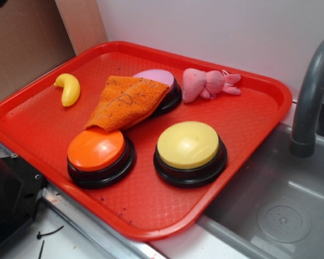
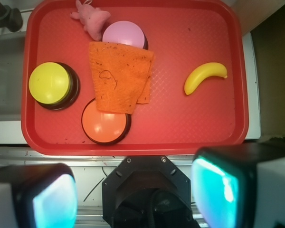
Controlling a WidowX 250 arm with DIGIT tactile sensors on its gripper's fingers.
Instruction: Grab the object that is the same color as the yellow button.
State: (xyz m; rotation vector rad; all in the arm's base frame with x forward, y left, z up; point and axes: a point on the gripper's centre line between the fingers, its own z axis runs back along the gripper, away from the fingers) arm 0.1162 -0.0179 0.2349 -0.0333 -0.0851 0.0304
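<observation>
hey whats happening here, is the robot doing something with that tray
Nothing is held yet. The end effector is open and sits back off the near edge of the red tray, looking down on it. On the tray lie a yellow banana toy, three buttons topped yellow, orange and lilac, an orange cloth draped over two of them, and a pink plush toy. The banana, matching the yellow button, lies untouched and apart.

From the exterior view we look down at an angle across the glossy red plastic tray point(image 1: 248, 162), fairly near, with the grey faucet to its right. From the wrist view we look straight down on that tray point(image 2: 199, 123) from higher. Both views share the whole tray.
</observation>
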